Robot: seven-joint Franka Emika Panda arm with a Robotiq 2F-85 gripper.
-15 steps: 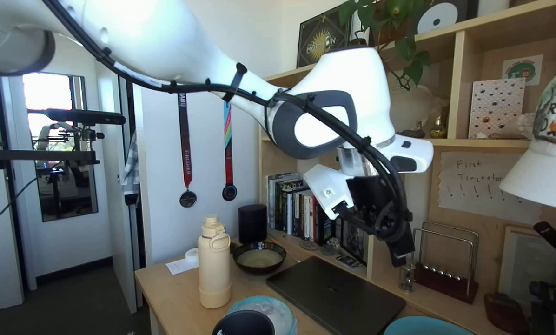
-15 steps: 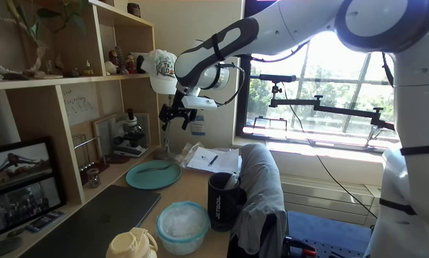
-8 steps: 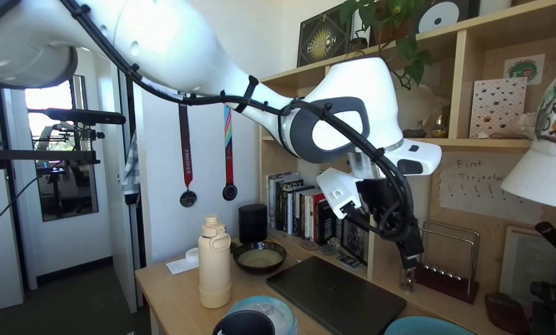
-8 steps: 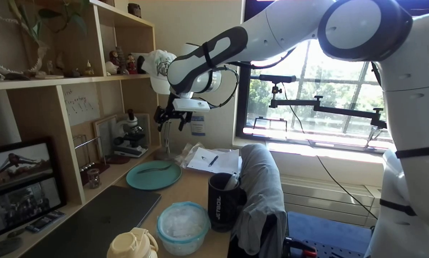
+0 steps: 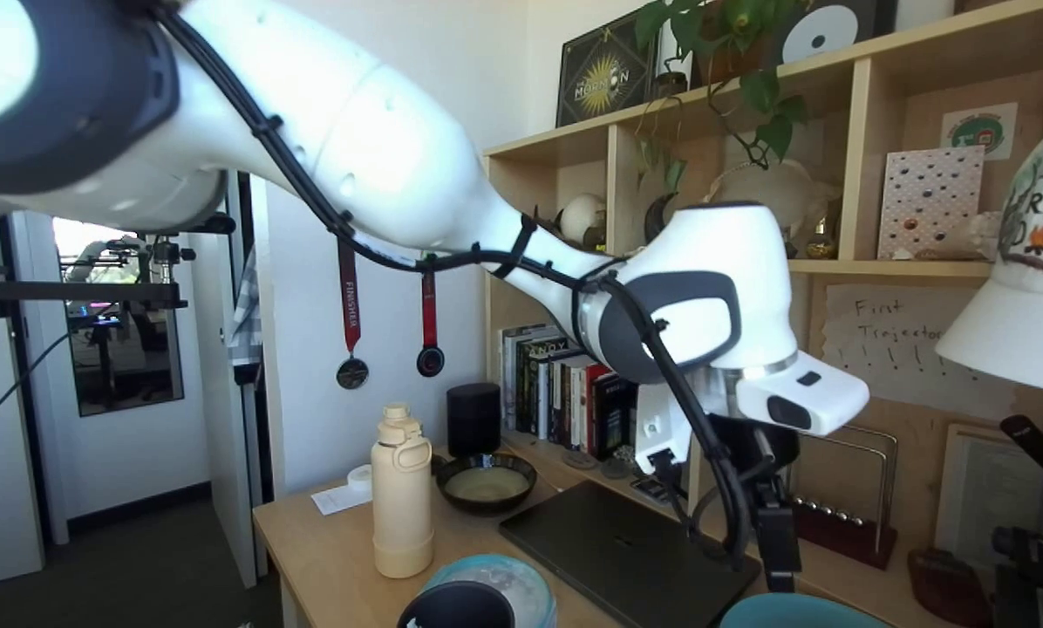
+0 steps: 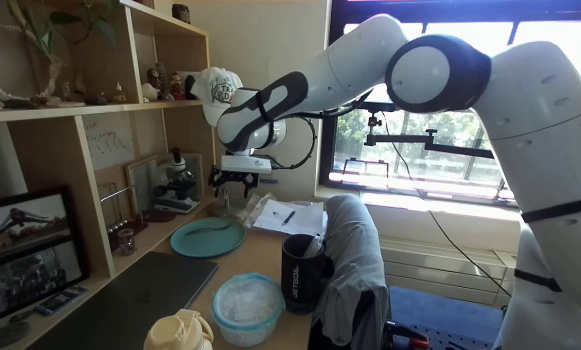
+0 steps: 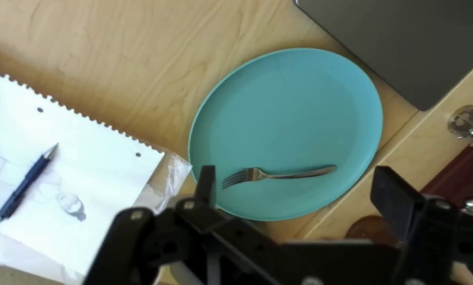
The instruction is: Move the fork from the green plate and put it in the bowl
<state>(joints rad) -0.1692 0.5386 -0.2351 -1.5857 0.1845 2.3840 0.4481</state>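
Observation:
The fork (image 7: pixel 255 174) lies on the green plate (image 7: pixel 288 107) in the wrist view, tines to the left, near the plate's lower edge. An exterior view also shows the fork (image 6: pixel 208 229) on the plate (image 6: pixel 208 246). Only the plate's rim (image 5: pixel 800 610) shows in an exterior view, with no fork visible there. The bowl (image 5: pixel 487 482), dark with a pale inside, stands at the desk's far end behind the bottle. My gripper (image 7: pixel 294 176) is open and empty above the plate, its fingers spread wider than the fork. It also shows in an exterior view (image 6: pixel 232 189).
A closed laptop (image 5: pixel 630 549) lies between bowl and plate. A cream bottle (image 5: pixel 403 497), a lidded container (image 6: pixel 247 306) and a black mug (image 6: pixel 300 277) stand on the desk. Shelves (image 6: pixel 89 194) run behind, with a microscope (image 6: pixel 176 187). A notepad with a pen (image 7: pixel 27 182) lies beside the plate.
The arm has come down, and my gripper has dropped from higher up to lower over the plate. It stays open. The fork, plate and bowl have not moved.

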